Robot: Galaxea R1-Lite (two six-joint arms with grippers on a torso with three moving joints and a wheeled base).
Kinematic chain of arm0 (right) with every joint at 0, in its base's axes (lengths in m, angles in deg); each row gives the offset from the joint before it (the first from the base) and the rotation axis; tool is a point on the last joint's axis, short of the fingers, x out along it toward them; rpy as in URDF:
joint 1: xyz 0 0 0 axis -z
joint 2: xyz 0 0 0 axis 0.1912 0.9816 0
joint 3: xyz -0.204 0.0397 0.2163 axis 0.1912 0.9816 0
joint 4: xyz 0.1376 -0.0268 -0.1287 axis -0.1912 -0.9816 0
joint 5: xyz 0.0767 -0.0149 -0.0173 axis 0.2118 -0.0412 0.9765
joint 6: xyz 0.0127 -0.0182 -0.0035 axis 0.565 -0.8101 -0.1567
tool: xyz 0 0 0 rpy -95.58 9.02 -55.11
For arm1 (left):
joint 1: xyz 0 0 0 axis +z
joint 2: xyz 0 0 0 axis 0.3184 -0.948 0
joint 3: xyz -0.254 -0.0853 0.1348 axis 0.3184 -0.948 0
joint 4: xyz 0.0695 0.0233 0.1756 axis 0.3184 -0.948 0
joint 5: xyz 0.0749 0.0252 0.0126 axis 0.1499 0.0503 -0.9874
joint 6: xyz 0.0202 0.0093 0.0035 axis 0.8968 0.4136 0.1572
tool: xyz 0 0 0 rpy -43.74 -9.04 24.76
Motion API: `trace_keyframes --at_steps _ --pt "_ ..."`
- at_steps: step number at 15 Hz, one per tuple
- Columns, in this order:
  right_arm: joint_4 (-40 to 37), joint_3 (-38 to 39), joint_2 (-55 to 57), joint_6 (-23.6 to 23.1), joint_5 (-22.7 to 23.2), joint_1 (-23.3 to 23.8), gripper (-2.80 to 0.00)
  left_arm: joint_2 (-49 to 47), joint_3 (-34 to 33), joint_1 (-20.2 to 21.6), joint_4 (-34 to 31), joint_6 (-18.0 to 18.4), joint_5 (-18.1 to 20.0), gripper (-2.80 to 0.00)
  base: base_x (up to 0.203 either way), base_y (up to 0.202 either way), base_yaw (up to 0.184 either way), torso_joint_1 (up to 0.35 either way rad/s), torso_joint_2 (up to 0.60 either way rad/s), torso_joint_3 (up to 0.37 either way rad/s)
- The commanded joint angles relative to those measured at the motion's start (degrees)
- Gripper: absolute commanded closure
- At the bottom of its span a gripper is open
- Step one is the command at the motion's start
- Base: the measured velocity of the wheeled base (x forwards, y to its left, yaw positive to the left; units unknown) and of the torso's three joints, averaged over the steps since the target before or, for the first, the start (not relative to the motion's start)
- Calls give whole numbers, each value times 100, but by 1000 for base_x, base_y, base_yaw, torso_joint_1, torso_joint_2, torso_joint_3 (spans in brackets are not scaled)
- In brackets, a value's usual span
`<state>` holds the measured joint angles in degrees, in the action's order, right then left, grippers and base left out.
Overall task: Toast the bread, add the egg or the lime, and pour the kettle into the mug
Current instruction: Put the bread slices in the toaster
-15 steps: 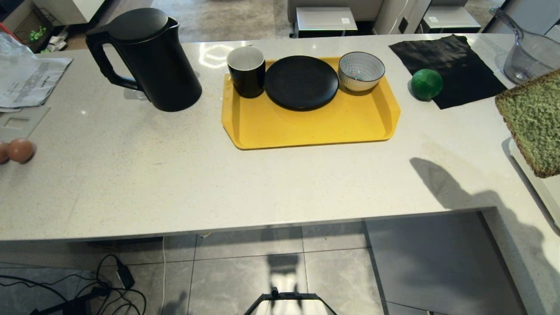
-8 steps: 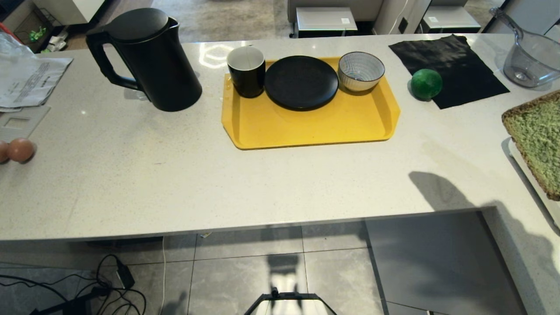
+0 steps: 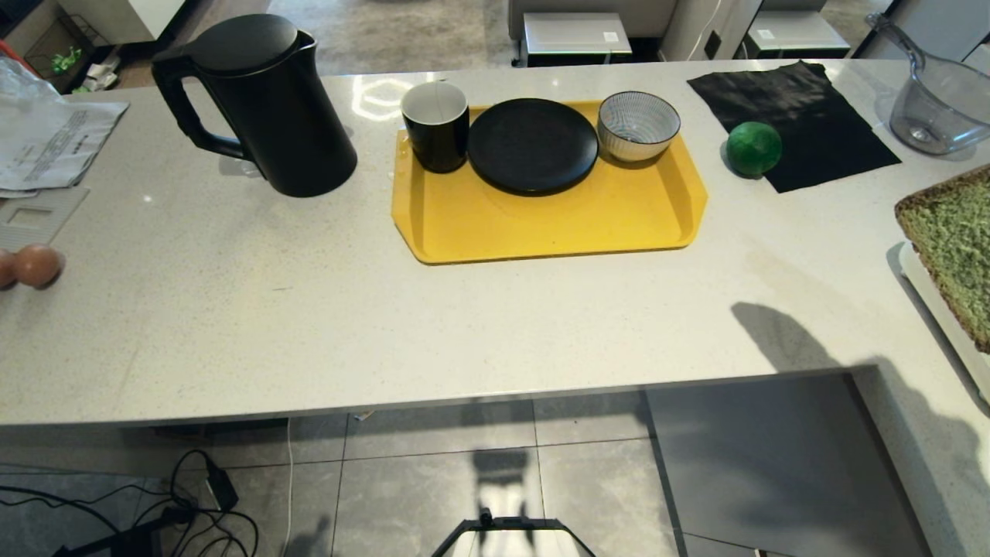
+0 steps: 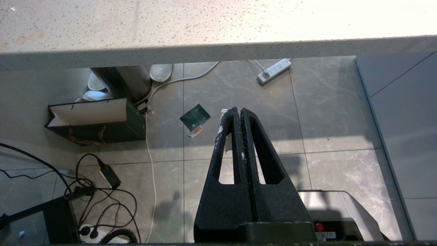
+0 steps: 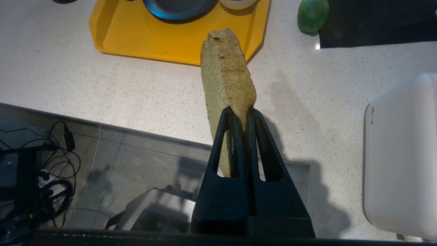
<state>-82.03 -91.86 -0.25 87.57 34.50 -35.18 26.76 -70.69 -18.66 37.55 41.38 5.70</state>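
The pale counter (image 3: 495, 325) spreads before me, with the kettle (image 3: 267, 108) at its far left and the yellow tray (image 3: 549, 220) carrying the mug (image 3: 435, 126). My right gripper (image 5: 241, 114) is clamped on the bread (image 5: 227, 78) above the counter's right end. My left gripper (image 4: 238, 114) hangs pressed together just past the counter's near edge. The lime (image 3: 753, 148) sits beside the tray, the egg (image 3: 36, 265) far left.
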Motion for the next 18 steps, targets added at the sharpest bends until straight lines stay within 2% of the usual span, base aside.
trace_keyframes --at_steps 1,10,18 --pt "-17 1 8 -1 2 -1 0 4 -88 1 5 -3 -2 0 0 0 0 0 0 0" --pt "-10 45 26 -1 11 -1 0 4 -88 1 5 -3 -11 0 0 0 -8 0 0 0" --pt "1 36 52 -1 37 -1 0 4 -88 1 5 -3 -2 0 2 5 -140 2 3 1"
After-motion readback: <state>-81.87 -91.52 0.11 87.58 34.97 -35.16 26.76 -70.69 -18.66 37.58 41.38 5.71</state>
